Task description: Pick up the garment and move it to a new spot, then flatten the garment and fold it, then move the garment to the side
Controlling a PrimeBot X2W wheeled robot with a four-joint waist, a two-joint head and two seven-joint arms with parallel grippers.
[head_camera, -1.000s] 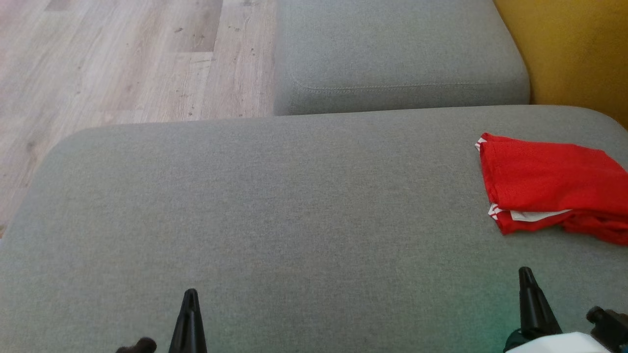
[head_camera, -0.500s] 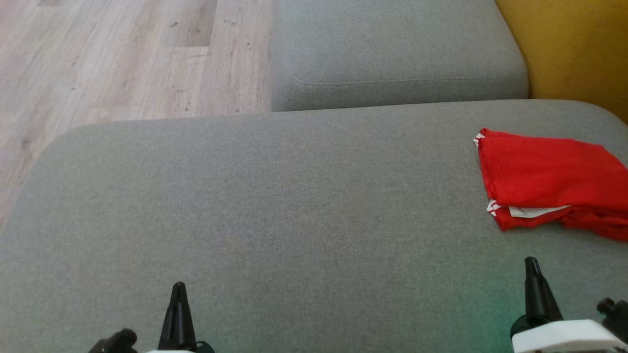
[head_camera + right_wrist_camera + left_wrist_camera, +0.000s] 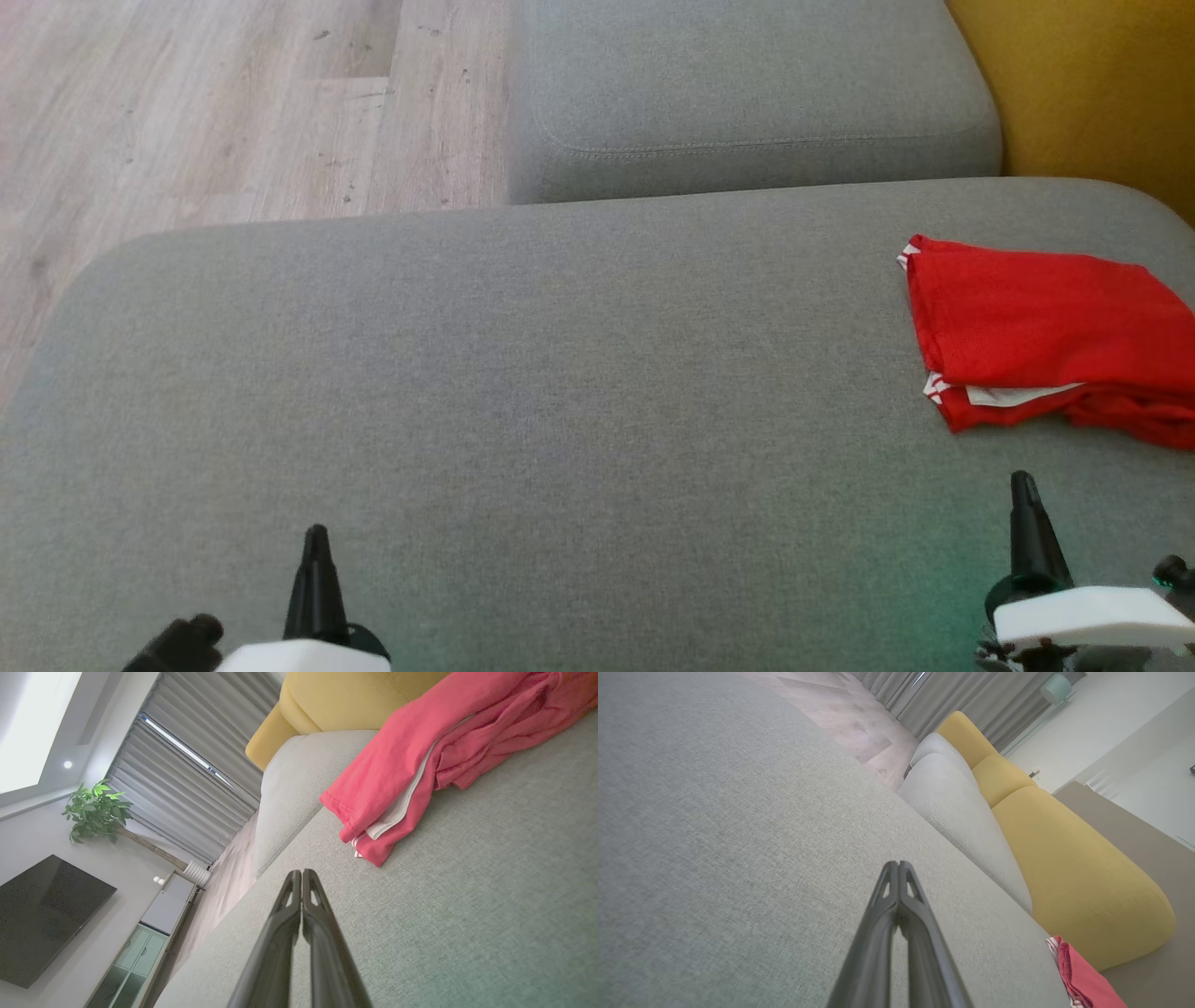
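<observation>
A red garment [image 3: 1046, 331] with white trim lies folded at the right side of the grey cushion [image 3: 523, 392], partly cut by the frame edge. In the right wrist view the garment [image 3: 420, 760] lies just beyond my fingertips. My right gripper [image 3: 1024, 485] is shut with nothing in it, a short way in front of the garment's near edge. My left gripper [image 3: 316, 539] is shut and empty at the lower left, far from the garment. Its wrist view shows the shut left gripper [image 3: 899, 864] over bare cushion and a corner of the garment [image 3: 1078, 977].
A second grey cushion [image 3: 747, 93] sits beyond the first one. A yellow sofa back [image 3: 1092, 84] rises at the far right. Wooden floor [image 3: 205, 103] lies past the cushion's left edge. A TV [image 3: 42, 914] and a plant [image 3: 96, 809] stand in the room.
The head view has shifted, so the cushion and garment sit a little higher in the frame. Both grippers show more of their wrists at the bottom edge. The garment lies as before.
</observation>
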